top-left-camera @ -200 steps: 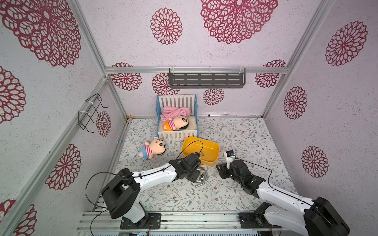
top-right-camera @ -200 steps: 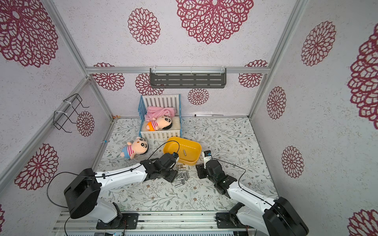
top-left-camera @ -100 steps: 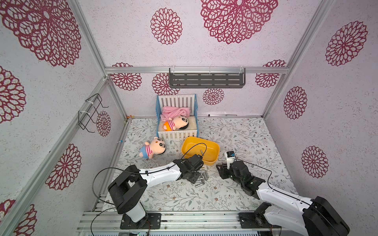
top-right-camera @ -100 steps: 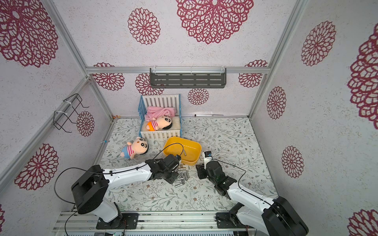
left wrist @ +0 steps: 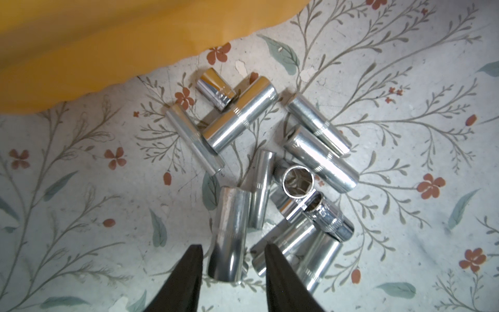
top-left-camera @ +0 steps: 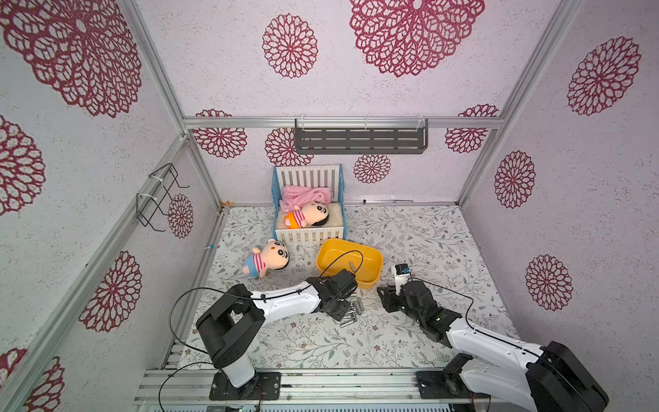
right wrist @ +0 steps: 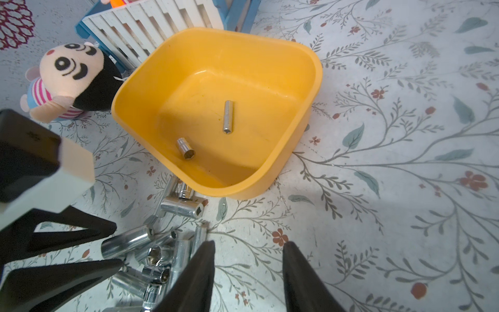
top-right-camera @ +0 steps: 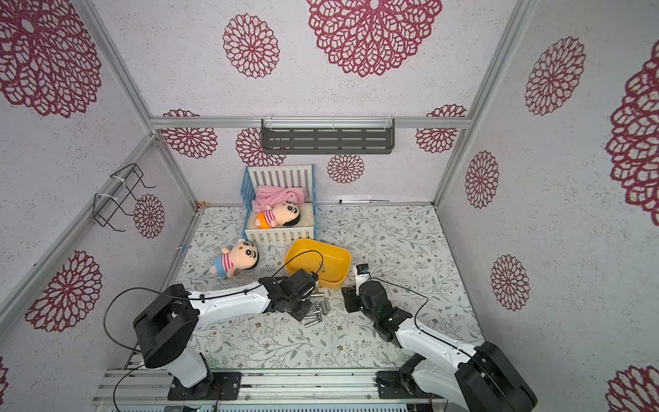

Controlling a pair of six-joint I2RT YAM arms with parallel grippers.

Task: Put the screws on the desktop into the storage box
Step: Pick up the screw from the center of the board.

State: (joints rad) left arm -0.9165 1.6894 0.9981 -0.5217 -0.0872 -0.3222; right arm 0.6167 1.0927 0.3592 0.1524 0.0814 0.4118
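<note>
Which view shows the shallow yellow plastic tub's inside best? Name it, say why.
The right wrist view: it looks into the shallow yellow plastic tub, showing two silver metal cylinders on its floor. Both top views show the tub small, crossed by a black cable. The left wrist view catches only its blurred outer wall.

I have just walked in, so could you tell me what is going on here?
Two arms are clearing a pile of screws off the desktop into the storage box. The left gripper is down at the pile, its jaws either side of one screw without visibly touching it. The right gripper hovers beside the pile, open and empty. Two screws lie in the box.
</note>
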